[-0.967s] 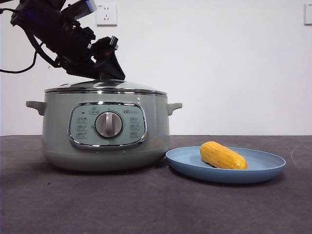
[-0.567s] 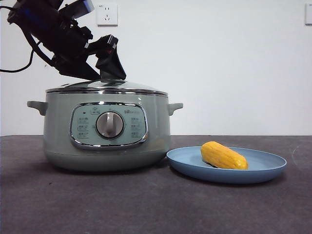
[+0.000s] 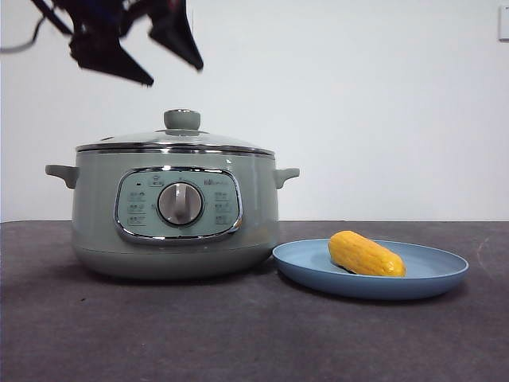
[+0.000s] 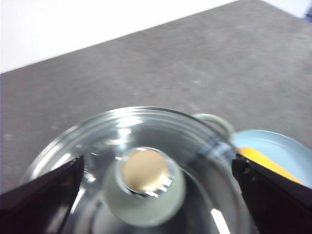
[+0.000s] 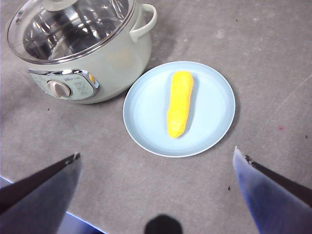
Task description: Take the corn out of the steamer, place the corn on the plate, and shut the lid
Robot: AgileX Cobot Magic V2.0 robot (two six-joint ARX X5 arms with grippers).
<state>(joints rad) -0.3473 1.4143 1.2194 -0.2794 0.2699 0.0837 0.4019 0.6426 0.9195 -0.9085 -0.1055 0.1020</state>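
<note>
The sage-green steamer (image 3: 175, 211) stands at the left with the glass lid (image 3: 176, 139) seated on it, knob (image 3: 182, 119) up. The yellow corn (image 3: 366, 254) lies on the light-blue plate (image 3: 413, 282) to its right. My left gripper (image 3: 171, 68) hangs open and empty above the lid; in the left wrist view the knob (image 4: 145, 170) sits between the wide-apart jaws, well below them. My right gripper (image 5: 156, 161) is open, high over the table; its view shows the corn (image 5: 179, 103) on the plate (image 5: 214, 105) beside the steamer (image 5: 97, 58).
A white wall with a socket, partly hidden by the arm, stands behind the dark grey table (image 3: 238, 334). The plate's rim almost touches the steamer's base.
My left gripper has let go of the lid's knob and risen straight up. The lid stays seated on the steamer. Corn and plate have not moved.
</note>
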